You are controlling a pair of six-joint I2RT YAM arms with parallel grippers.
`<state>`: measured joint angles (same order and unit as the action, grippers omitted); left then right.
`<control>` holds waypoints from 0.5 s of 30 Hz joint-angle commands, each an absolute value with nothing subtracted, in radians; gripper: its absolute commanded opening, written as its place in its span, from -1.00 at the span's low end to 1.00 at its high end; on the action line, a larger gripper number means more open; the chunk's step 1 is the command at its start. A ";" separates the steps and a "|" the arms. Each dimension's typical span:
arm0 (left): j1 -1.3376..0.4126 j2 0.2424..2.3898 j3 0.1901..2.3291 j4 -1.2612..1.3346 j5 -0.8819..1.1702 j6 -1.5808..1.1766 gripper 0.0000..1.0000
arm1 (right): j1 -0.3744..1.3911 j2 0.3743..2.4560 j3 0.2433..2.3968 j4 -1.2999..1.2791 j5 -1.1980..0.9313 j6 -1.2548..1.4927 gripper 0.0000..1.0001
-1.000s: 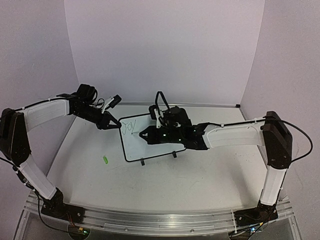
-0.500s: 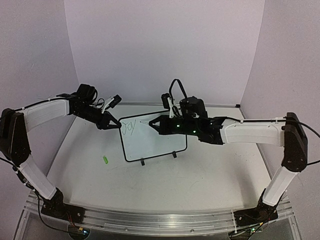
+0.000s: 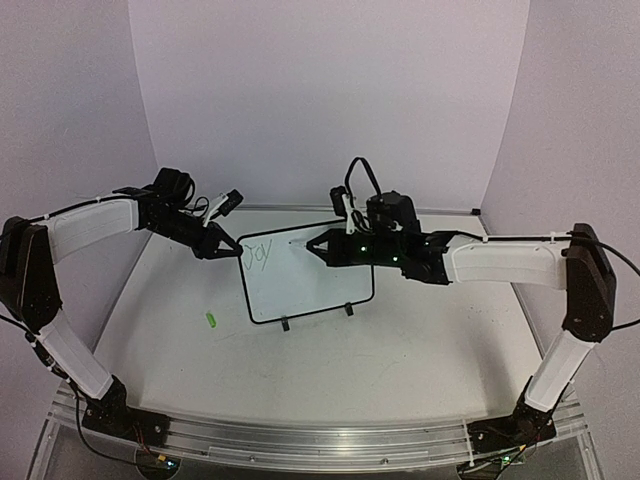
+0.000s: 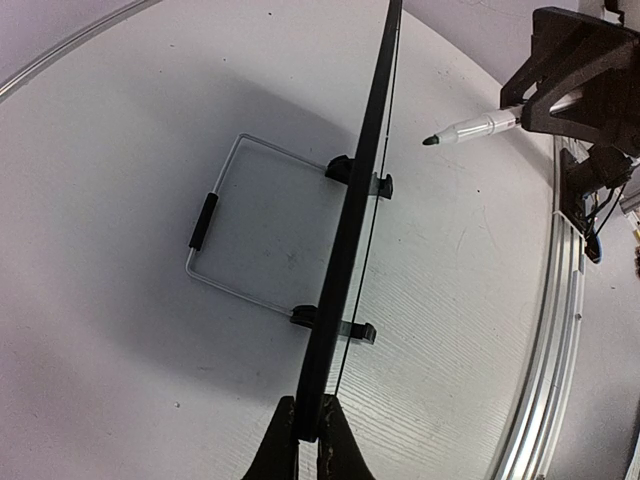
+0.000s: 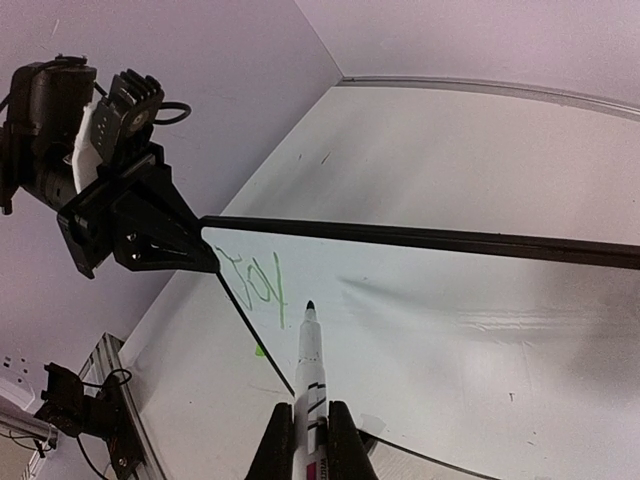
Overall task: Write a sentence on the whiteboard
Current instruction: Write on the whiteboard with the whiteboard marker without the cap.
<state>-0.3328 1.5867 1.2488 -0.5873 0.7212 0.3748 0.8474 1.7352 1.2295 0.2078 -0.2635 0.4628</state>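
Note:
The whiteboard [image 3: 310, 285] stands tilted on its two black feet in mid-table. Its top left corner is pinched edge-on by my left gripper [image 3: 230, 250], which is shut on the black frame [image 4: 350, 230], with the gripper [image 4: 308, 435] at the bottom of the left wrist view. Of the sentence, one green word, "Joy" [image 5: 255, 280], sits at the board's upper left [image 3: 258, 254]. My right gripper [image 5: 309, 440] is shut on a white marker [image 5: 310, 365]. The marker's dark tip hovers just right of "Joy", close to the board [image 5: 450, 330]. The marker [image 4: 470, 128] also shows in the left wrist view.
A small green marker cap [image 3: 211, 319] lies on the table left of the board. Behind the board, a wire stand [image 4: 215, 215] rests on the table. Purple walls close in the back and sides. The aluminium rail [image 3: 300, 440] runs along the near edge.
My right arm has swung from low over the board's middle up and back, so the marker tip is now near the top edge, right of "Joy". The left arm has not moved.

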 commanded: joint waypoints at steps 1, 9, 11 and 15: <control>-0.321 1.578 1.247 -0.572 0.602 0.422 -1.00 | 0.849 1.774 1.286 0.224 -0.263 0.471 -1.00; -0.321 1.579 1.249 -0.573 0.602 0.422 -1.00 | 0.849 1.804 1.315 0.223 -0.263 0.476 -1.00; -0.321 1.581 1.250 -0.573 0.602 0.422 -1.00 | 0.849 1.807 1.316 0.224 -0.258 0.477 -1.00; -0.321 1.580 1.249 -0.572 0.602 0.422 -1.00 | 0.849 1.816 1.320 0.224 -0.253 0.482 -1.00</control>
